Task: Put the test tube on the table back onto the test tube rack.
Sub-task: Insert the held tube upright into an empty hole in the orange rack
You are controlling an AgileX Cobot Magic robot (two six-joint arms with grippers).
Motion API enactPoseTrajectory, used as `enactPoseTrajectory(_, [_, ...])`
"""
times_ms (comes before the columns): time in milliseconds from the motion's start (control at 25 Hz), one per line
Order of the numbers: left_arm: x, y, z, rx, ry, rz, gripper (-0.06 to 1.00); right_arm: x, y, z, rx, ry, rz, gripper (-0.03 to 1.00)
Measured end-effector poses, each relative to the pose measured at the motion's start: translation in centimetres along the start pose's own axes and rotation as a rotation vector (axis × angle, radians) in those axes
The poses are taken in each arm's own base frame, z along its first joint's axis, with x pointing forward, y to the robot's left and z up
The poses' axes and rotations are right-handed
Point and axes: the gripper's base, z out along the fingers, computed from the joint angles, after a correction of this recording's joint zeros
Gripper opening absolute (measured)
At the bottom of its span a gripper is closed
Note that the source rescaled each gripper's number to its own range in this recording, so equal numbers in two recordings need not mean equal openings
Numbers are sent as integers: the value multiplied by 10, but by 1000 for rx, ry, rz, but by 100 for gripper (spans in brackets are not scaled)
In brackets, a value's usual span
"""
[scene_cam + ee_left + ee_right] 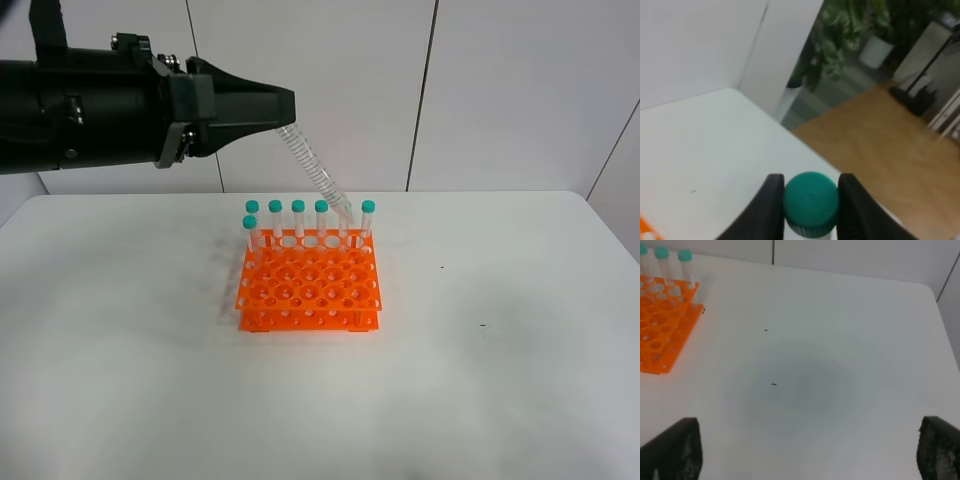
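Test tube (315, 170) hangs tilted in the left gripper (285, 112), clamped by its cap so the tip can enter the test tube rack (310, 285); right gripper (805, 452) stands open, empty.

L gripper (288, 110) holds test tube (314, 172) tilted, tip prob. over test tube rack (310, 290) back row.

One orange rack (310, 285), six upright teal-capped tubes (298, 215), one tilted tube (315, 170), one table (500, 350).
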Motion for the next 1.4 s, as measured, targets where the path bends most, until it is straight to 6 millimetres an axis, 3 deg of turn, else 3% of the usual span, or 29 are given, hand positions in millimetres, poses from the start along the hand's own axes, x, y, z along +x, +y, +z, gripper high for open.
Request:
enactPoseTrajectory(360, [3, 33, -6, -376, 101, 374, 0, 0, 0, 0, 0, 0, 0, 94])
enactPoseTrajectory(600, [-7, 40, -4, -511, -64, 435, 0, 0, 0, 0, 0, 0, 0, 94])
enactPoseTrajectory(720, [4, 52, 14, -496, -58, 438, 0, 0, 0, 0, 0, 0, 0, 94])
enactPoseTrajectory(1000, [53, 91, 60, -492, 132, 334, 0, 0, 0, 0, 0, 0, 0, 94])
enactPoseTrajectory(1400, [53, 119, 112, -500, 187, 301, 0, 0, 0, 0, 0, 0, 0, 94])
